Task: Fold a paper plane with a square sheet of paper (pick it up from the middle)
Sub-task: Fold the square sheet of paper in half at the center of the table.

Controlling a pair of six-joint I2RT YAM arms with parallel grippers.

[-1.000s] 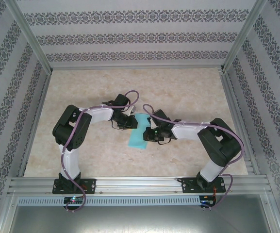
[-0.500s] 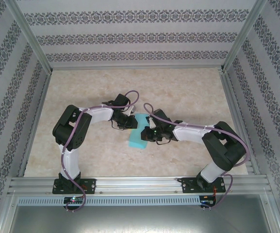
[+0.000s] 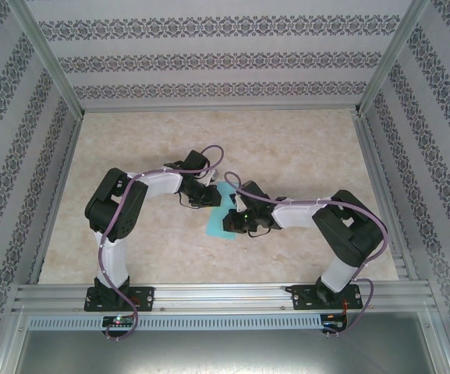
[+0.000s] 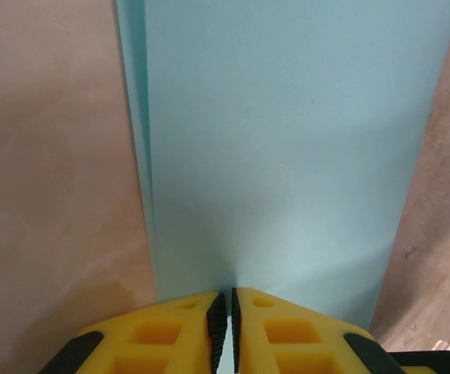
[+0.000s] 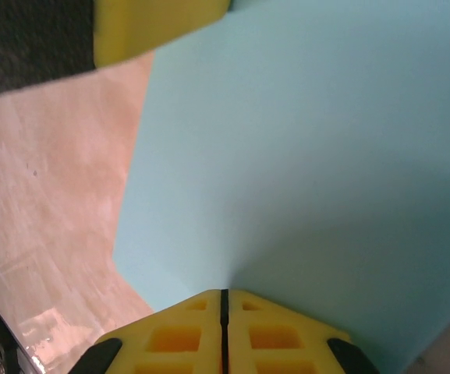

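Beige marbled desk, patterned walls on three sides. Sheet of paper: one, light turquoise, lying mid-desk between two grippers. From overhead its middle is hidden under them; its far ends are cut off in both wrist views. A second layer shows along one long edge. Left gripper: jaws nearly shut, pressing down on the sheet. Right gripper: jaws shut, on top of the sheet from the other side.
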